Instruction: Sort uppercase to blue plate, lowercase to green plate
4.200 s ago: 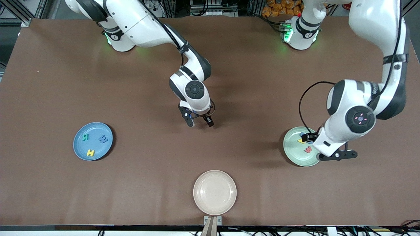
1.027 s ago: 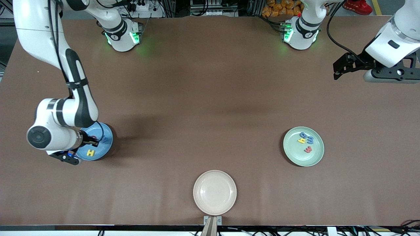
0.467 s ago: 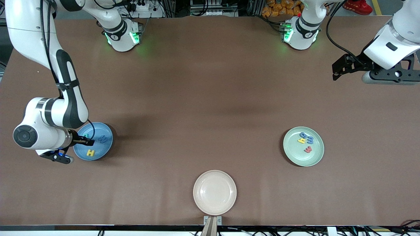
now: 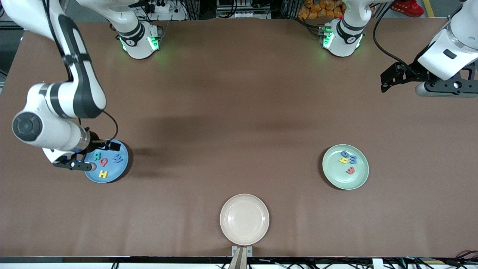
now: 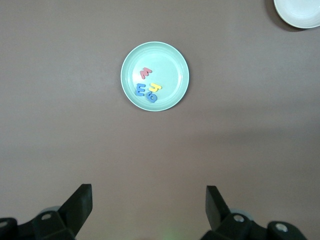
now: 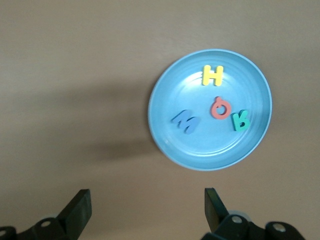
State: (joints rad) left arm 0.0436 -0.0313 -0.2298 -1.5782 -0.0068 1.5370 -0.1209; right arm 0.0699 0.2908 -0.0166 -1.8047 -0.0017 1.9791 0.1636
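Observation:
The blue plate holds the teal R, red Q, blue W and yellow H. They also show in the right wrist view: plate, R, Q, W, H. My right gripper is open and empty over the plate's rim. The green plate holds the yellow h, blue g-like letter, blue m and red w. My left gripper waits open and empty, high over the left arm's end.
An empty beige plate sits near the table's front edge, midway between the two arms' ends; it also shows at a corner of the left wrist view. The table is covered in brown cloth.
My right gripper has risen from the blue plate and the red Q now lies uncovered in it. The left arm has risen from the green plate.

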